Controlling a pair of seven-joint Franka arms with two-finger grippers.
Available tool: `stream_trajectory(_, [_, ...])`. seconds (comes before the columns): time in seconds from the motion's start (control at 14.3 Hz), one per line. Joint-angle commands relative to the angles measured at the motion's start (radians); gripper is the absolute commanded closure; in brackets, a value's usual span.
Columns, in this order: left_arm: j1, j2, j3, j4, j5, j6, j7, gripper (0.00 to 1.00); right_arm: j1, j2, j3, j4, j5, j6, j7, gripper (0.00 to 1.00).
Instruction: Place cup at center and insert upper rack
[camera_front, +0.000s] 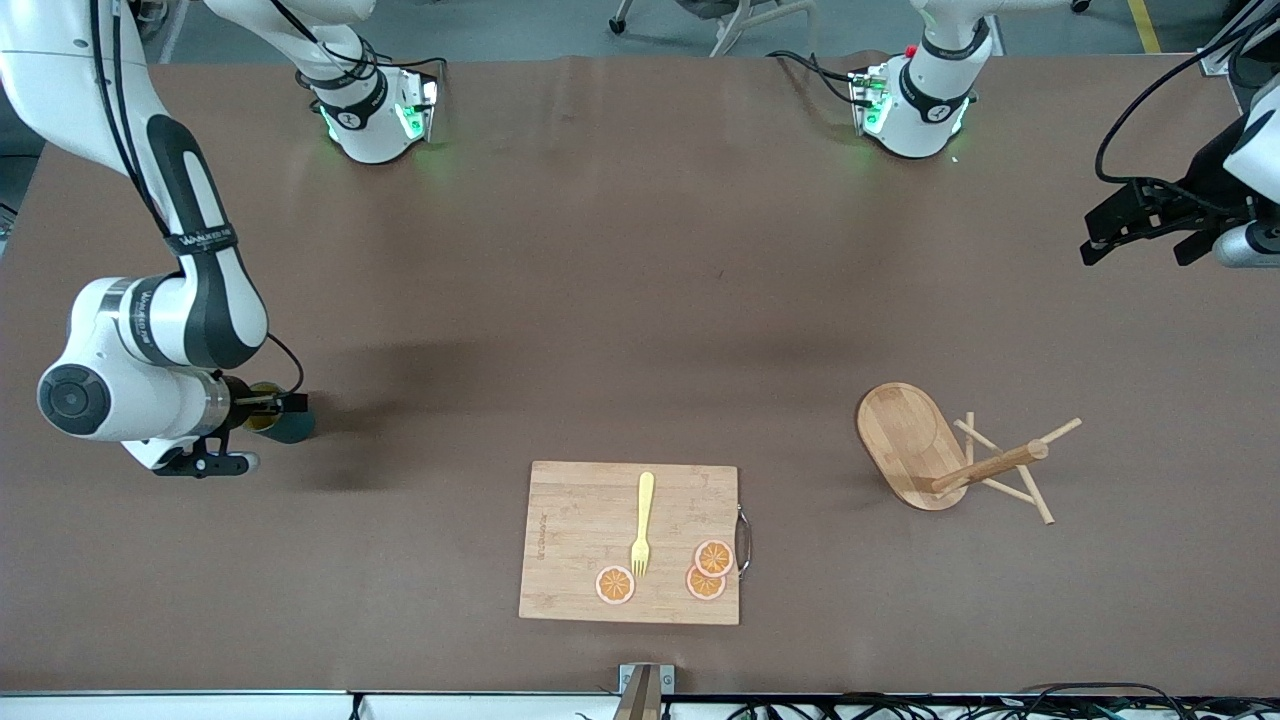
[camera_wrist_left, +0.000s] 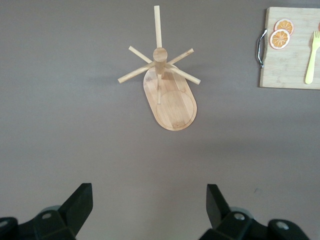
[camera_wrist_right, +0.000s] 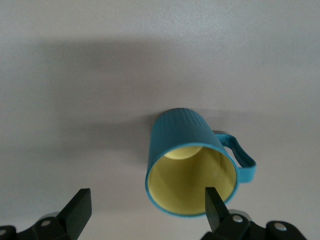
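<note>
Wide brown table (camera_front: 640, 300) lies bare around the cutting board (camera_front: 580, 540), which I take as my landmark; it sits close to the edge nearest the front camera, with open room on every other side. My right gripper (camera_wrist_right: 147, 210) hangs low over the cup (camera_wrist_right: 192, 165), well off from the board toward the right arm's end of the table — fingers spread wide, one fingertip (camera_wrist_right: 215, 202) crossing the rim, nothing gripped. From the front the cup (camera_front: 285, 420) is mostly hidden by my right wrist; only a dark teal sliver and a hint of yellow show. Up close it is ribbed outside, mustard-yellow within, with one small loop handle. My left gripper (camera_wrist_left: 150, 210) waits high, fingers apart and empty — in the front view it is cut off at the frame edge. The upper rack (camera_front: 940, 450) stands toward the left arm's end from the board, well apart: pale bamboo, flat oval base, thick round post, thin crossing pegs. A yellow fork (camera_front: 642, 525) and three orange slices (camera_front: 705, 572) lie on the board, beside its metal handle (camera_front: 743, 540).
</note>
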Motion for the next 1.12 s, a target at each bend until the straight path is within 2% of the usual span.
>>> stream_trajectory(0.0, [0.001,-0.013,-0.002,-0.002,-0.004,-0.002,-0.008,0.00,-0.007,0.024,0.006,0.003,-0.009,0.015,0.008,0.05])
stream_trajectory(0.28, [-0.001,-0.013,-0.002,-0.002,-0.004,-0.002,-0.009,0.00,-0.017,0.044,0.006,0.001,-0.008,0.034,0.008,0.49])
stream_trajectory(0.49, [-0.001,-0.013,-0.002,-0.002,-0.004,-0.002,-0.008,0.00,-0.013,0.042,0.008,0.003,0.006,0.026,0.008,0.91])
stream_trajectory(0.56, [-0.001,-0.013,-0.002,-0.002,-0.004,-0.002,-0.008,0.00,-0.004,0.042,0.006,0.003,0.009,0.023,0.010,0.99])
stream_trajectory(1.05, [-0.001,-0.013,-0.002,-0.002,-0.004,-0.001,-0.008,0.00,0.079,0.039,0.008,0.047,0.018,0.005,0.019,1.00])
